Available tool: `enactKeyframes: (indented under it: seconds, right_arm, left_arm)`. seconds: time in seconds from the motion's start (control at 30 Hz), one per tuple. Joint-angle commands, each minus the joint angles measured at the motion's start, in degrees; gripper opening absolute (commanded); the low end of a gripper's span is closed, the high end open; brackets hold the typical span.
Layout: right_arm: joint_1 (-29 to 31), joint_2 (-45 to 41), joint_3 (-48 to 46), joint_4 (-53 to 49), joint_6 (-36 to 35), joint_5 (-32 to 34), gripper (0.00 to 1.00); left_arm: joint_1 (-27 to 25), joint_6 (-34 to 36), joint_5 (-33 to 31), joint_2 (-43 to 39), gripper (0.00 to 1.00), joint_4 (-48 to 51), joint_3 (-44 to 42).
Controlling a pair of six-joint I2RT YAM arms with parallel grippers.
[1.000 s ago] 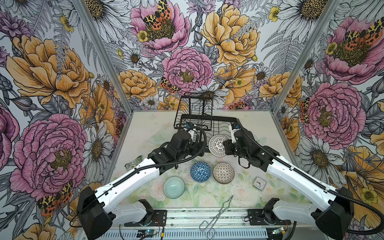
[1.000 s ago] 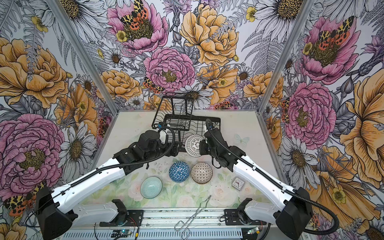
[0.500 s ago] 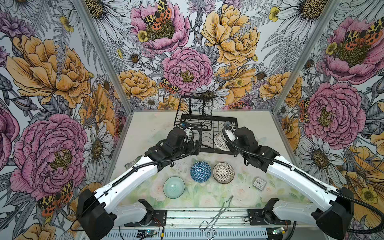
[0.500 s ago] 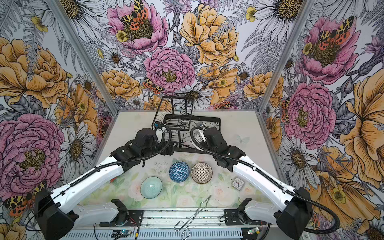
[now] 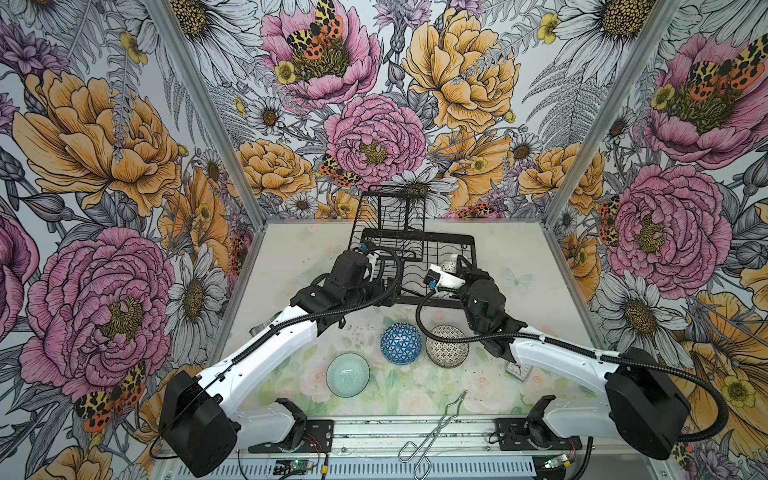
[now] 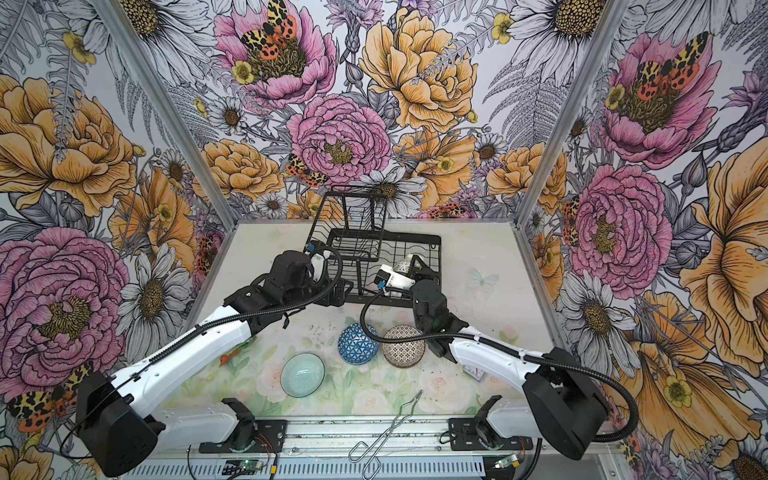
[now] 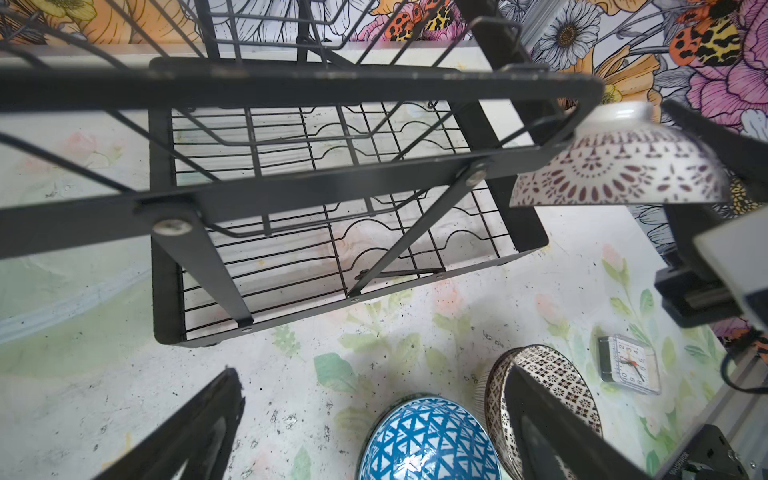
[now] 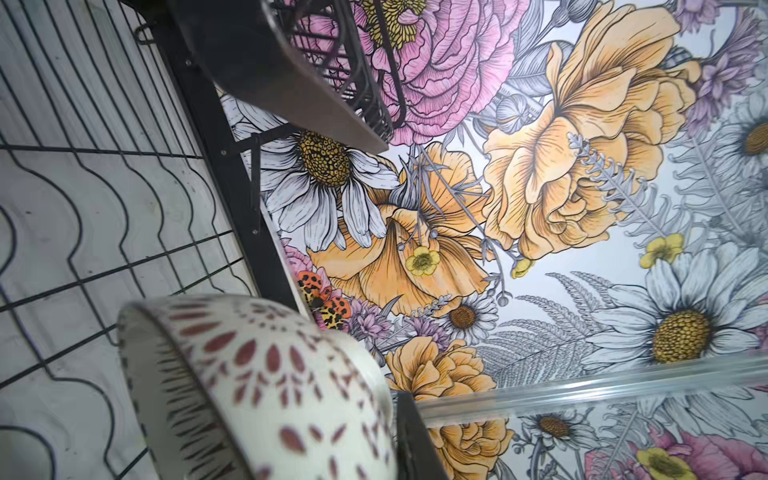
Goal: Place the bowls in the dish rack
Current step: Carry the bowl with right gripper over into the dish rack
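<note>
The black wire dish rack (image 5: 473, 249) (image 6: 438, 245) stands at the back middle of the table, and its trays look empty. My right gripper (image 5: 457, 268) (image 6: 415, 269) is shut on a white bowl with dark red petals (image 5: 448, 266) (image 7: 619, 170) (image 8: 270, 382). It holds the bowl tilted over the right end of the lower tray. My left gripper (image 5: 380, 286) (image 7: 372, 372) stands open and empty by the rack's front left corner. Three bowls lie in front: an upright blue one with white triangles (image 5: 401, 343) (image 7: 428, 440), a black-white patterned one (image 5: 447, 345) (image 7: 557, 378), and a mint one (image 5: 348, 375).
A small white clock (image 5: 517, 370) (image 7: 631, 363) lies right of the patterned bowl, under my right arm. Metal tongs (image 5: 436, 432) lie at the front edge. Flowered walls close the table on three sides. The rack's raised upper basket (image 5: 390, 212) stands on its left half.
My right gripper has carried the red-petal bowl from in front of the rack back over its right end. My left arm has drawn a little to the left, still open.
</note>
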State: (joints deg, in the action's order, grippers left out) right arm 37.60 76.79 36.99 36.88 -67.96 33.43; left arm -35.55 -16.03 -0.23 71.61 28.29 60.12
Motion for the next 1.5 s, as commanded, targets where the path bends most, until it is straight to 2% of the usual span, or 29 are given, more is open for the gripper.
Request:
enactKeyframes:
  seconds: [0.0,0.3,0.67,1.0,1.47]
  right_arm:
    - [-2.77,3.60,1.41,13.57,-8.05,-0.15,0.00]
    - [-10.36,18.44,6.98,22.05,-8.76,-5.82,0.00]
    - [-11.76,33.81,17.46,24.35,-8.07,-12.01,0.00]
    - [-11.50,42.55,24.81,26.62,-6.11,-15.53,0.00]
    - [-11.59,49.50,33.83,25.14,-4.82,-19.35,0.00]
  left_arm:
    - [0.63,1.36,1.76,0.76,0.99,-0.11,2.01]
    - [1.77,1.55,3.02,2.13,0.99,-0.26,2.63]
    - [2.84,1.40,4.22,1.97,0.99,-0.30,2.72]
    - [3.64,0.82,4.39,1.07,0.99,-0.18,2.26]
    - [3.72,0.06,4.21,0.55,0.99,0.12,1.73]
